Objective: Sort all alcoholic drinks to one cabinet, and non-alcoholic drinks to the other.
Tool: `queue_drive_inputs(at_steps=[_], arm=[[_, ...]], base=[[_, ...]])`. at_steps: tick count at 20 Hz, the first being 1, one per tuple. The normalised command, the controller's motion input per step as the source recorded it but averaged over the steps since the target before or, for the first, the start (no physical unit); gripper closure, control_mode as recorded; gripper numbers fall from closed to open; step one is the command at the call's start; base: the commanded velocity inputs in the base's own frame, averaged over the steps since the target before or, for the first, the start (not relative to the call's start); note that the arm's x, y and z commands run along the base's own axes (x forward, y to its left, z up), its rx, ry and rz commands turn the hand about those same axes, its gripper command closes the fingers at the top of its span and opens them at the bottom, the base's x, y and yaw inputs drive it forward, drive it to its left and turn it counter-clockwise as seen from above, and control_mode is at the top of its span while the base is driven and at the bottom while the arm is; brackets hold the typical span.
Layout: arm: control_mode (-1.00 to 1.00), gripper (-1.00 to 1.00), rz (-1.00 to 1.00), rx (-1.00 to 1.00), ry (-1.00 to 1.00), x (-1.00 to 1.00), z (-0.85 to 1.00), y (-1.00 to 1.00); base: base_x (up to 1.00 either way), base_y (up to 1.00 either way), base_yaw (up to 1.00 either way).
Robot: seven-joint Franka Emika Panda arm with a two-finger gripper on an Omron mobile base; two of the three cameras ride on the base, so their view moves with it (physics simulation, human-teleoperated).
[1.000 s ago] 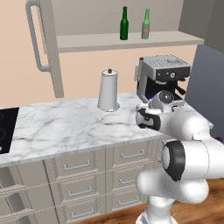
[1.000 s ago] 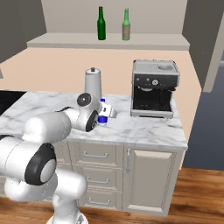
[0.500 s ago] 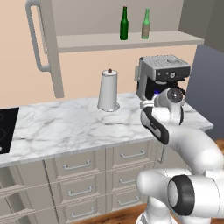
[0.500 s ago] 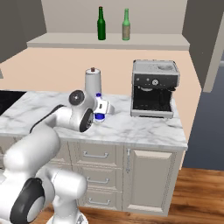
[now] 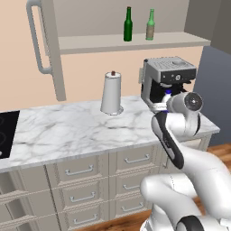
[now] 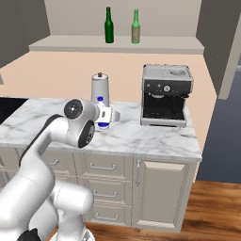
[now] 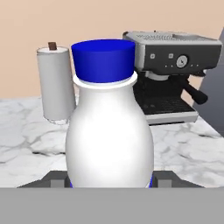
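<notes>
Currently: gripper [image 7: 109, 181] pinching white bottle [image 7: 109, 127], apparently lifted; next, carry to the non-alcoholic cabinet.

My arm reached out level over the counter, gripper [image 7: 109, 183] clamped on something (fingers either side).

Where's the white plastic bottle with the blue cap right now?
The white plastic bottle with the blue cap sits between the gripper's fingers above the marble counter, between the paper towel roll and the espresso machine.
</notes>
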Motion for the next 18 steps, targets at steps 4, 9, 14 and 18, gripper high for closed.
queue_drive_inputs(at_steps=[4,9,14,18], arm=[[-1.0,1.0,0.03,-0.01,-0.03,-0.49,0.41,0.0],[-1.0,1.0,0.03,0.0,0.0,-0.45,0.45,0.0],[-1.0,1.0,0.02,0.0,0.0,-0.46,0.44,0.0],[-1.0,1.0,0.01,0.0,0.0,-0.51,0.42,0.01]], base=[[0.0,0.0,0.0],[0.0,0.0,0.0],[0.0,0.0,0.0],[0.0,0.0,0.0]])
